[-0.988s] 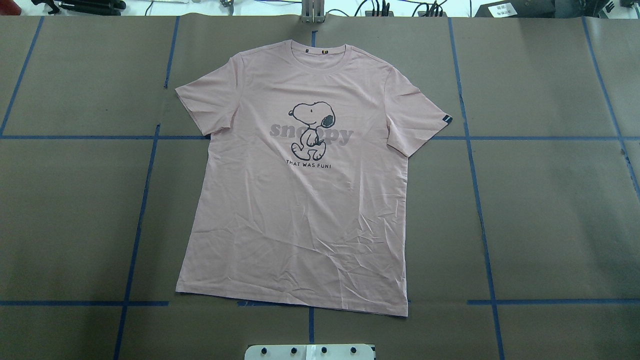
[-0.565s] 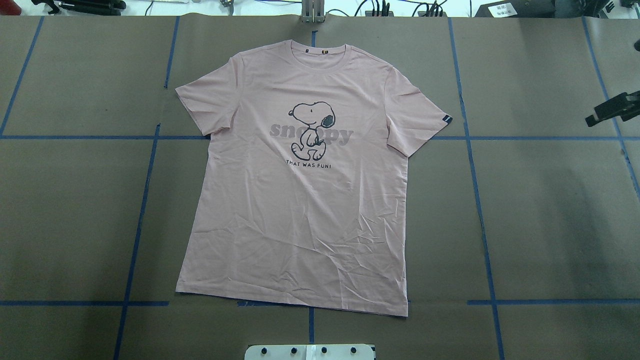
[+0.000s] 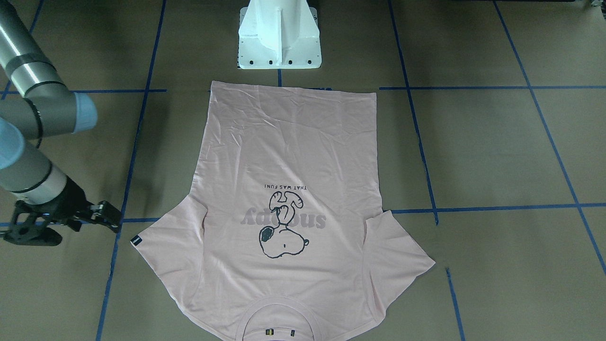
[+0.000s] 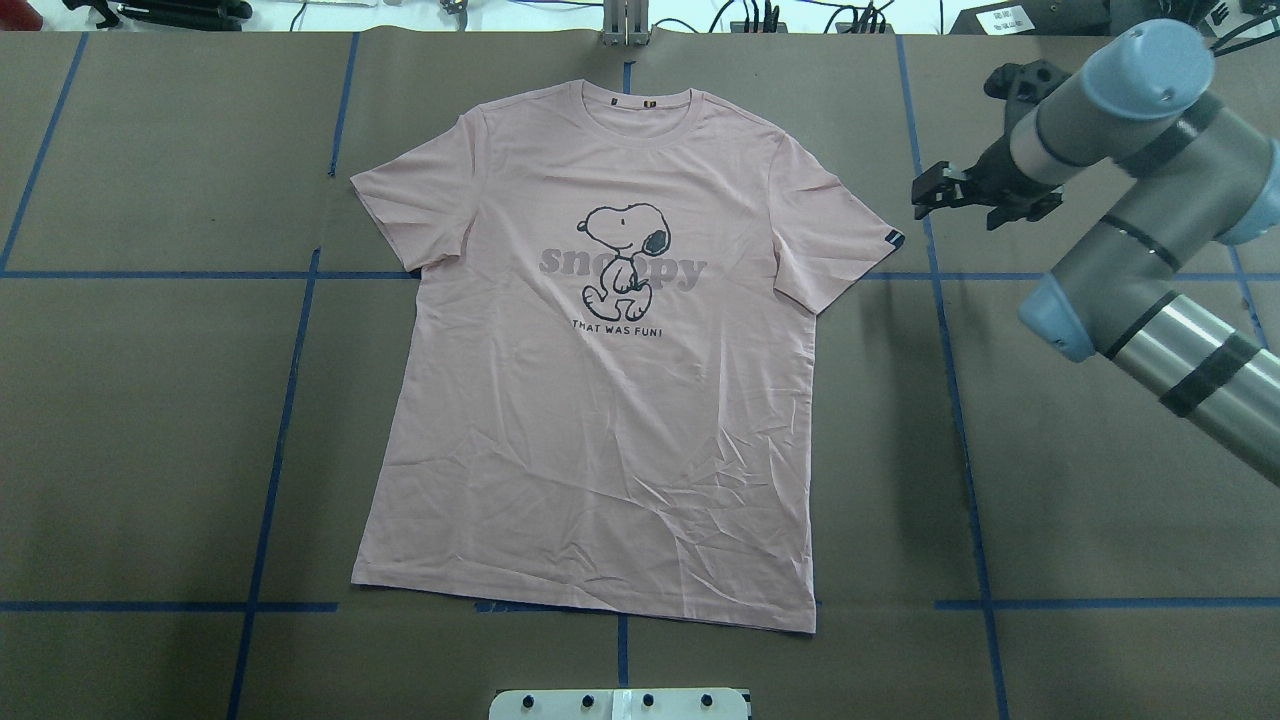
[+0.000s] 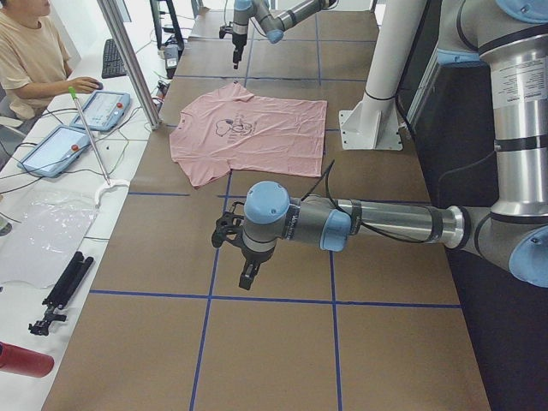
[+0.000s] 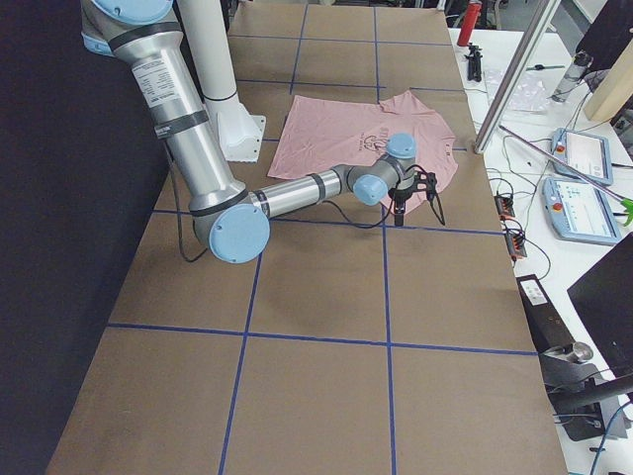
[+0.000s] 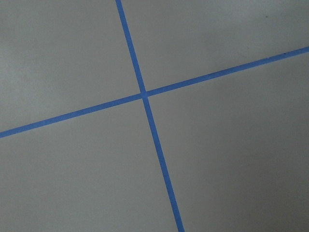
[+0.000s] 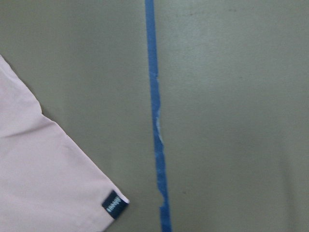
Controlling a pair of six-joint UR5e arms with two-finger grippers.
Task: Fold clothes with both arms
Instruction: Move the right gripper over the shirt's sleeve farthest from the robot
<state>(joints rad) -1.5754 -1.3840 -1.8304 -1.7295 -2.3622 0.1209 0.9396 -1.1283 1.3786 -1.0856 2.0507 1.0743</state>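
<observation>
Folding has not begun, as far as these views show. The shirt [image 4: 600,400] lies spread flat and face up on the bench [image 4: 1100,480]. Its collar is on the side away from the robot and its hem is nearest the robot's base. Both sleeves are out to the sides and no edge is turned over. Light wrinkles cross the lower half, but none looks like a set crease.

The right end effector [image 4: 925,192] hangs just beside the outer corner of the sleeve [image 4: 830,230] on the robot's right. It is near the small black tag [image 4: 896,239] but apart from the cloth. Its wrist camera shows that tagged corner next to a line of blue tape [image 8: 155,121]. It carries nothing, and I cannot tell whether its fingers are parted or closed.

The left end effector [image 5: 248,279] is over bare bench, well apart from the shirt, and its wrist camera sees only a crossing of tape. It shows only in the side view, so I cannot tell its state.

By my judgement every fold is left to do: the sleeves and sides inward, then hem toward collar. The left arm has much farther to go to reach the shirt than the right.

As for containers, I see none that the shirt sits in. It rests straight on the brown covering.
</observation>
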